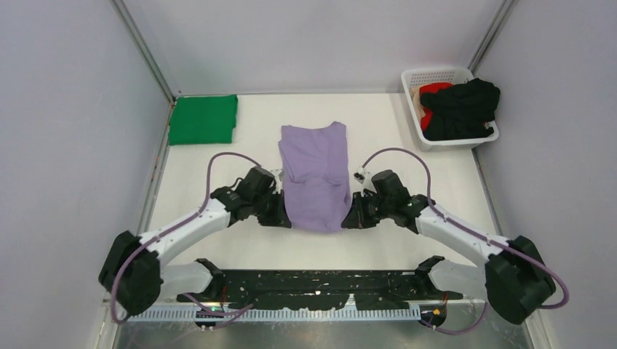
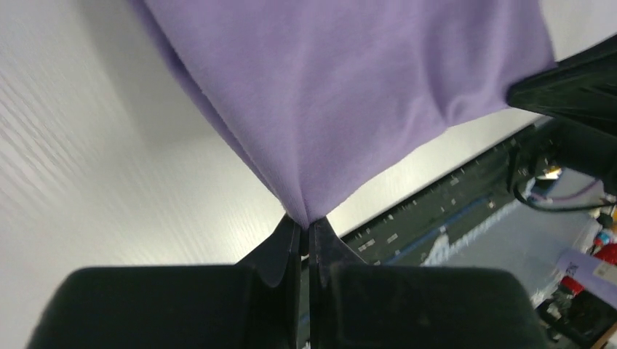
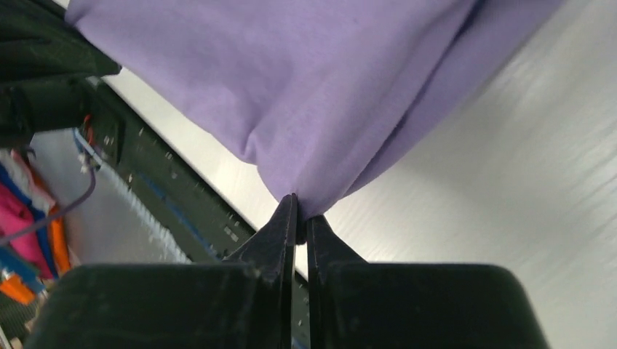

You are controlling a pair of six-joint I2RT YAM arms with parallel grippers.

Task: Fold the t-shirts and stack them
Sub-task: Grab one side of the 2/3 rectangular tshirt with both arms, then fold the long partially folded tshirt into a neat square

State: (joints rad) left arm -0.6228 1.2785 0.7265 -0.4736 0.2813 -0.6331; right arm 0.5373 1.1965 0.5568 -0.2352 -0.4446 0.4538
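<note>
A lavender-purple t-shirt [image 1: 314, 174] lies narrow and lengthwise on the middle of the white table, its near end lifted. My left gripper [image 1: 283, 216] is shut on its near left corner; the cloth [image 2: 349, 94] runs into the closed tips [image 2: 308, 224]. My right gripper [image 1: 349, 217] is shut on its near right corner; the cloth [image 3: 305, 87] is pinched at the tips [image 3: 298, 218]. A folded bright green t-shirt [image 1: 204, 120] lies at the far left. Black [image 1: 462, 109] and red [image 1: 432, 93] t-shirts are heaped in the basket.
A white perforated basket [image 1: 436, 74] stands at the far right corner. Grey walls close in the table on three sides. A black mounting plate [image 1: 313, 287] runs along the near edge between the arm bases.
</note>
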